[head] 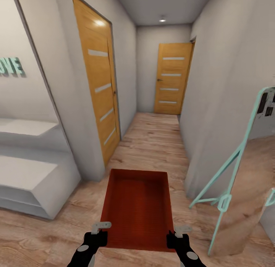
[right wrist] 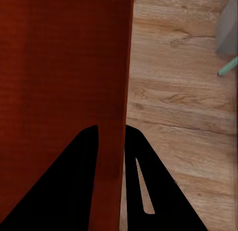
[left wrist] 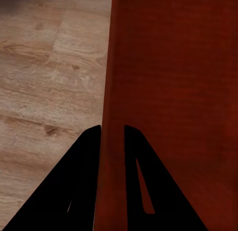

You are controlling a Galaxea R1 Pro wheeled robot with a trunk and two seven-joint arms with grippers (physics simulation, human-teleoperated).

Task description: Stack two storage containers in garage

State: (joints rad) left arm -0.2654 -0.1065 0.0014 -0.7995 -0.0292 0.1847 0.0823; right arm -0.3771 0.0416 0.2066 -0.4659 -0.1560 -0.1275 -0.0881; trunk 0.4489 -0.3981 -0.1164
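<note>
Robot in a hallway, one storage container (head: 138, 209) carried between both grippers, above the wood-plank floor (head: 152, 140).

The rust-red bin is open side up, long axis pointing down the corridor, near end at the robot. Left gripper (head: 101, 225) is clamped on the bin's left wall near the near corner; the left wrist view has a finger (left wrist: 84, 181) on each side of the wall (left wrist: 111, 92). Right gripper (head: 181, 230) grips the right wall likewise, fingers (right wrist: 148, 186) straddling it in the right wrist view. Orange-wood doors: one on the left wall (head: 100, 91), one at the corridor's far end (head: 172, 78). White shelving (head: 26, 175) at left, teal-framed standing mirror (head: 244, 175) leaning at right, ceiling light (head: 162, 19) on.
</note>
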